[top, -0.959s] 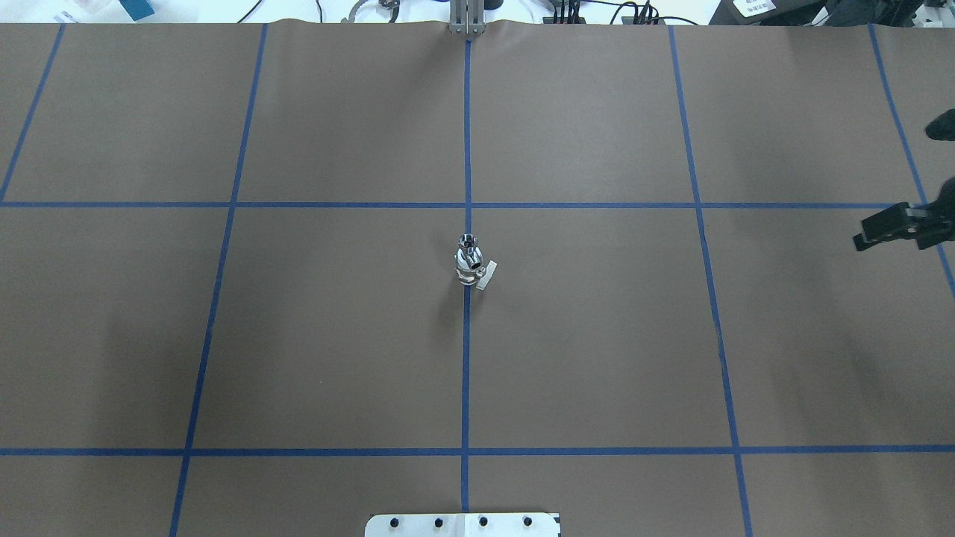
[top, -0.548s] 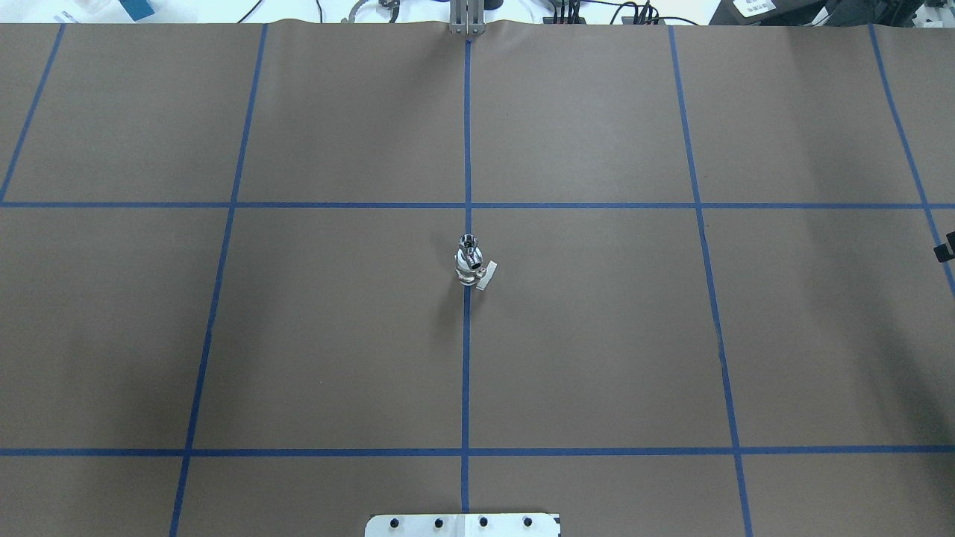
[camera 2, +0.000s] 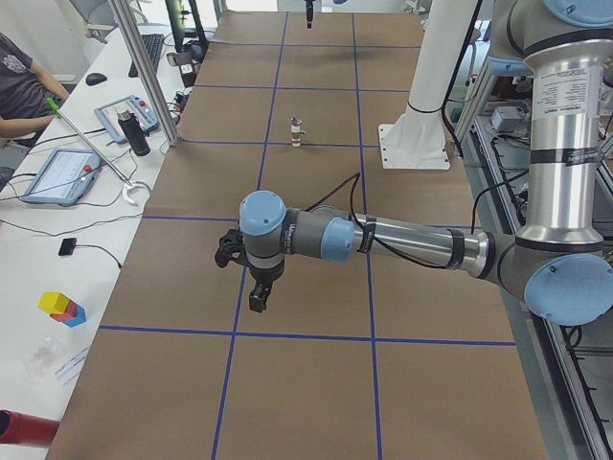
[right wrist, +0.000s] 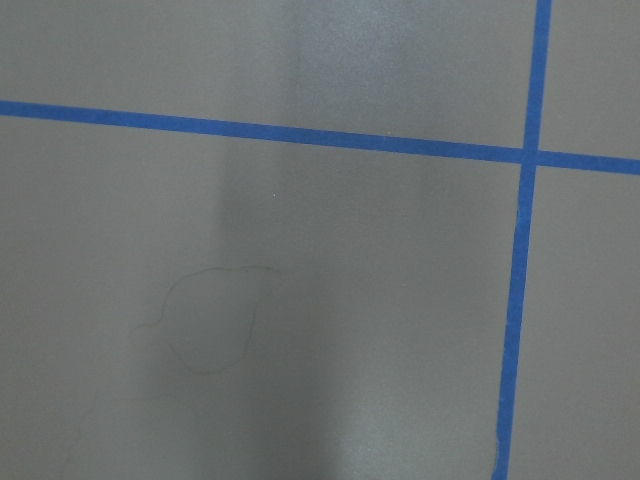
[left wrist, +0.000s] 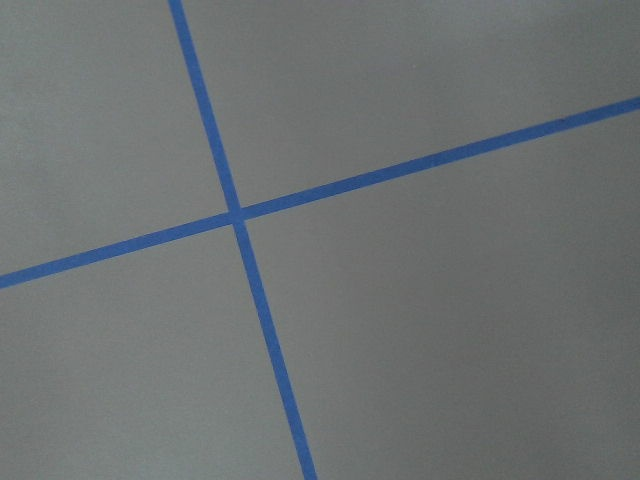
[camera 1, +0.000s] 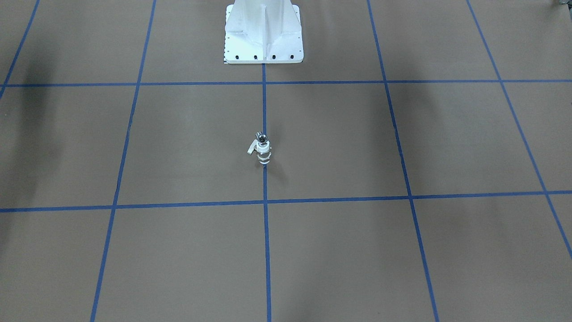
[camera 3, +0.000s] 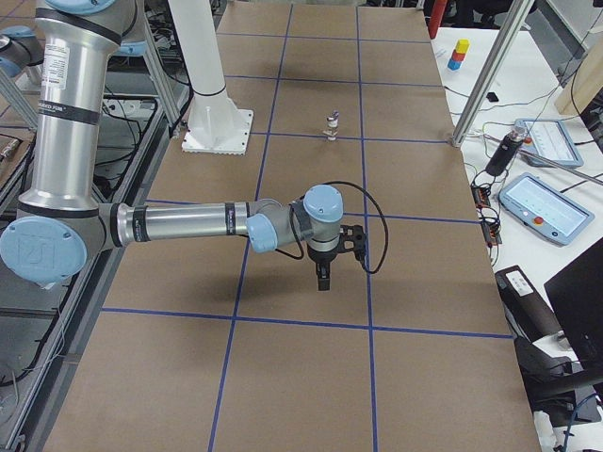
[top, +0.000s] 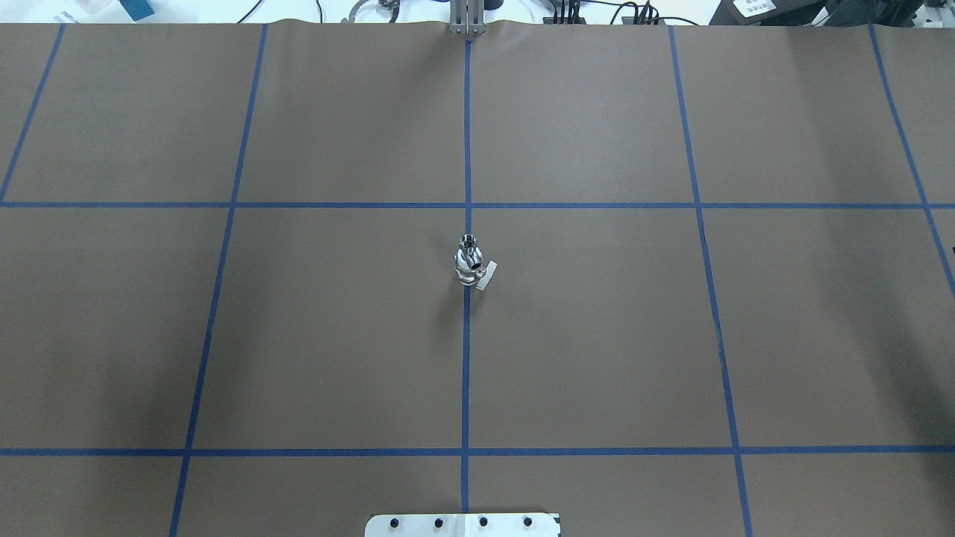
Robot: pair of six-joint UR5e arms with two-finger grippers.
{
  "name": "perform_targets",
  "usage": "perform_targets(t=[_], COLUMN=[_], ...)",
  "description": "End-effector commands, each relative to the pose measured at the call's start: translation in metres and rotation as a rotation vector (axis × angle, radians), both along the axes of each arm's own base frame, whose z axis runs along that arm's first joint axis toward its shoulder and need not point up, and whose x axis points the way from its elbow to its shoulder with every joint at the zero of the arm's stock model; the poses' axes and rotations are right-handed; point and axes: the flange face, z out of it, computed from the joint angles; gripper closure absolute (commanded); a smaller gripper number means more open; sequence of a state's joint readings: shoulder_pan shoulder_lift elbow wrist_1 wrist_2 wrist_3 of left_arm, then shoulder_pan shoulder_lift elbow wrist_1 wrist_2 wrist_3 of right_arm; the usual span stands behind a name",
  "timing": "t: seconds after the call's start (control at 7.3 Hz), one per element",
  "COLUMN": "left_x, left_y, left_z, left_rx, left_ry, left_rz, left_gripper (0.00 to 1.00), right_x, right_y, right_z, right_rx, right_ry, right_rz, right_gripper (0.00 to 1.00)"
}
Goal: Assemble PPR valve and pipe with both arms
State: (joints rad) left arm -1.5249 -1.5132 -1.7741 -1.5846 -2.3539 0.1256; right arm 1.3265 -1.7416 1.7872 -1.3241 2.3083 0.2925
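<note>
The PPR valve (top: 470,270) stands upright on the blue centre line at the table's middle, with its white lever (top: 486,276) sticking out to the side. A shiny metal piece with a dark opening, apparently the pipe (top: 467,242), sits on its top end. The pair also shows in the front view (camera 1: 262,150), the left view (camera 2: 297,131) and the right view (camera 3: 332,124). My left gripper (camera 2: 257,292) hangs over the table far from the valve. My right gripper (camera 3: 323,273) does the same at the other end. Both show only in side views, so I cannot tell whether they are open or shut.
The white pedestal base (camera 1: 263,31) stands at the robot's edge of the table. Tablets (camera 2: 59,174), a dark bottle (camera 2: 137,132) and aluminium posts (camera 2: 144,81) line the operators' side. A seated person (camera 2: 19,81) is at that bench. Both wrist views show only brown paper and blue tape.
My right gripper has drawn back off the right edge of the overhead view. The valve and pipe have not moved.
</note>
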Motion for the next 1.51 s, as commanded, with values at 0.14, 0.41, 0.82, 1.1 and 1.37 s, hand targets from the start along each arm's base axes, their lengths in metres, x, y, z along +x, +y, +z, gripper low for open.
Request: perform_targets(t=[0.14, 0.41, 0.82, 1.1, 1.37], left_x=[-0.007, -0.006, -0.006, -0.006, -0.006], left_y=[-0.004, -0.006, -0.006, -0.005, -0.004], left_z=[0.001, -0.005, -0.008, -0.008, -0.008], left_rx=[-0.05, -0.065, -0.059, -0.059, -0.059], left_ry=[-0.005, -0.001, 0.0, 0.0, 0.0], left_rz=[-0.011, -0.039, -0.038, -0.038, -0.038], left_gripper=[0.0, 0.0, 0.0, 0.0, 0.0], right_x=[0.017, 0.017, 0.017, 0.017, 0.017], right_y=[-0.002, -0.003, -0.003, -0.002, -0.002], right_z=[0.008, 0.01, 0.011, 0.012, 0.012], right_rx=[0.01, 0.006, 0.005, 0.002, 0.002], right_ry=[0.003, 0.009, 0.01, 0.01, 0.01], right_rz=[0.015, 0.018, 0.018, 0.018, 0.019], right_gripper=[0.0, 0.0, 0.0, 0.0, 0.0])
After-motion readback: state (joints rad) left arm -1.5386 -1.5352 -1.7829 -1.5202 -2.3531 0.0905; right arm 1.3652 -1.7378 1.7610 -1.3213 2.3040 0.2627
